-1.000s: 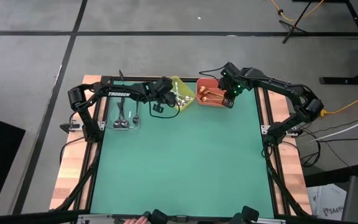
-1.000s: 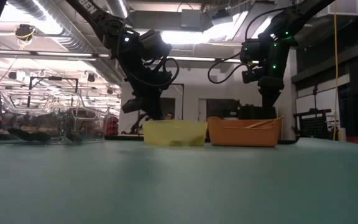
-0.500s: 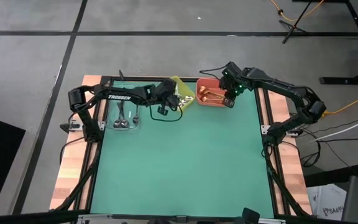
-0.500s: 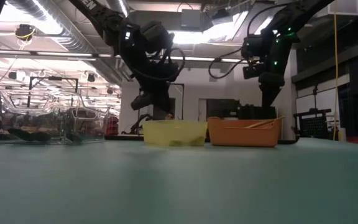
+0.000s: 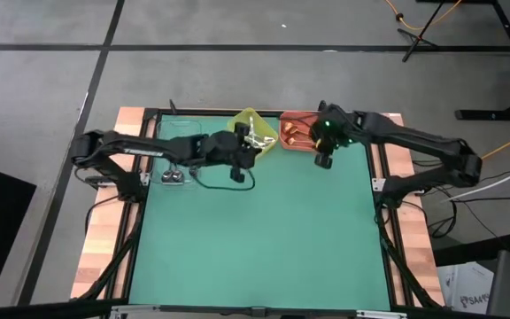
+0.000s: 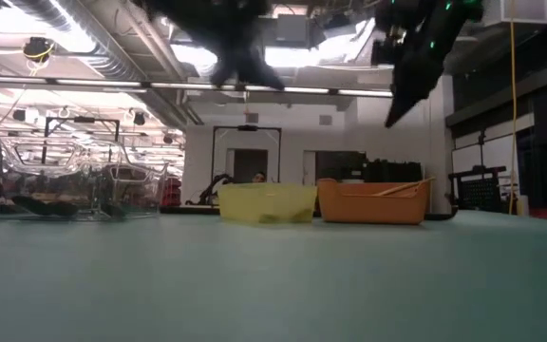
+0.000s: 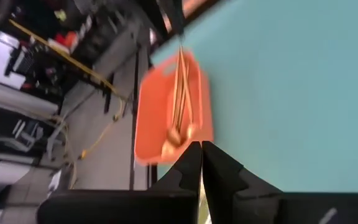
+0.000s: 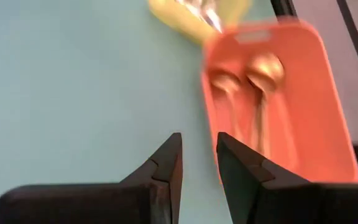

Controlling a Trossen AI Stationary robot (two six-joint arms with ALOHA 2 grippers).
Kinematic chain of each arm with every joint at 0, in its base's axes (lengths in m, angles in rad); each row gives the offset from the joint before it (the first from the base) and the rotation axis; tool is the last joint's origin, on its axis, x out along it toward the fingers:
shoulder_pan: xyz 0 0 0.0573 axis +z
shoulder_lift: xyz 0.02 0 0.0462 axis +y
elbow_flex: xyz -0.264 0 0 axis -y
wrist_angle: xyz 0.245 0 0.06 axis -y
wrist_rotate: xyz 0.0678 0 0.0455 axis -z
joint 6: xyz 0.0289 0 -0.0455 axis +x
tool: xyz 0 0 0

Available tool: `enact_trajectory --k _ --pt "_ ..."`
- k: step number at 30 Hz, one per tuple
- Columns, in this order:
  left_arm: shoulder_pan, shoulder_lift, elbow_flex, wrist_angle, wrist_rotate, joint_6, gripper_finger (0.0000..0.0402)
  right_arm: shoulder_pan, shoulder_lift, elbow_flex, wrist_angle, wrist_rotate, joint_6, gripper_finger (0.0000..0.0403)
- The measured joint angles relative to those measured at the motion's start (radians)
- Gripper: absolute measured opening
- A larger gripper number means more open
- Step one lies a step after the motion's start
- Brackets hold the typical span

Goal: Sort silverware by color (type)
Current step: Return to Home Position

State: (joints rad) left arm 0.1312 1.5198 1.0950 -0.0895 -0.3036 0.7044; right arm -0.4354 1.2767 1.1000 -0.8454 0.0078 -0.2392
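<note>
Copper-gold spoons (image 5: 292,135) lie in an orange bin (image 5: 301,143), seen also in the right wrist view as copper-gold spoons (image 8: 263,78). Silver spoons with pale handles (image 5: 257,133) lie in a yellow bin (image 5: 248,117). Black spoons (image 5: 173,175) rest in a clear bin (image 6: 74,180). My left gripper (image 5: 237,167) hangs shut over the mat just near the yellow bin, holding nothing. My right gripper (image 5: 323,158) hovers just near the orange bin, fingers (image 8: 166,163) a narrow gap apart and empty.
The three bins stand in a row along the far edge of the green mat (image 5: 264,230). The mat's near part shows no objects. In the low view both arms are high above the bins, at the picture's top.
Both grippers have risen well above the bins and drawn back toward the table's near edge. The left gripper has come away from the yellow bin and the right gripper from the orange bin. The spoons and bins have stayed put.
</note>
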Motion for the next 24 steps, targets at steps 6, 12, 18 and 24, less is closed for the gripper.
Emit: enact_trajectory --k 6,12,18,24 --pt "-0.157 -0.135 0.000 -0.001 -0.107 -0.091 0.0005 0.180 -0.107 0.000 0.055 0.008 0.062 0.0089" --pt "-0.304 -0.266 0.000 -0.020 -0.293 -0.195 0.0005 0.334 -0.257 0.001 0.106 0.043 0.126 0.0089" --pt "-0.408 -0.392 -0.001 -0.129 -0.424 -0.306 0.0005 0.427 -0.411 0.001 0.102 0.045 0.141 0.0089" --pt "-0.470 -0.520 -0.001 -0.264 -0.430 -0.455 0.0005 0.456 -0.549 0.002 0.084 0.044 0.142 0.0089"
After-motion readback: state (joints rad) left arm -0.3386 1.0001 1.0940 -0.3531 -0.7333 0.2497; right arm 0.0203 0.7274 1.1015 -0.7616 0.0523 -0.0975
